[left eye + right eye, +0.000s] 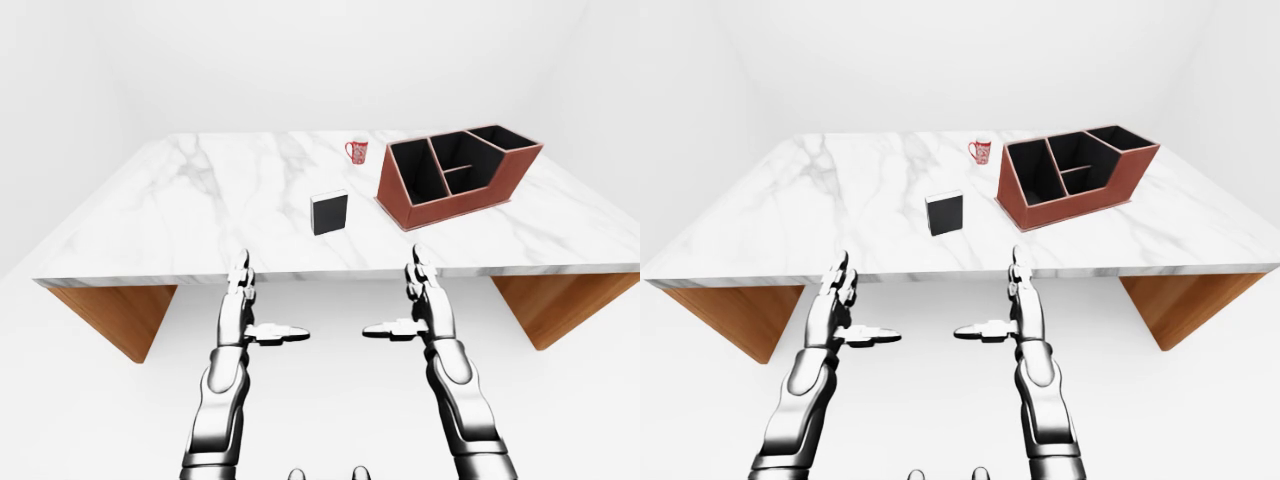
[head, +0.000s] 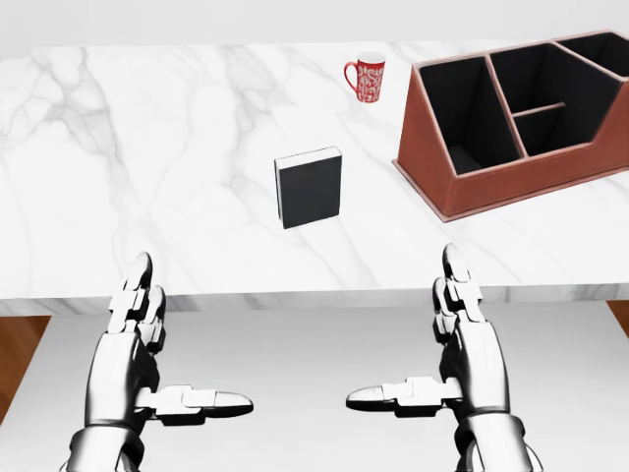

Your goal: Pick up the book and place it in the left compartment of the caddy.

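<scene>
Your left hand [image 2: 147,364] and right hand [image 2: 454,359] are both open and hold nothing. They hang below the table [image 2: 118,177] edge. The book [image 2: 310,188] stands up on the table, above and between your hands, well apart from both. Neither hand looks clearly nearer. The caddy [image 2: 511,182] sits to the book's right, so the right hand may suit best.

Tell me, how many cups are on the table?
1. The red cup stands near the top of the head view, left of the caddy and above the book. None seems hidden.
</scene>
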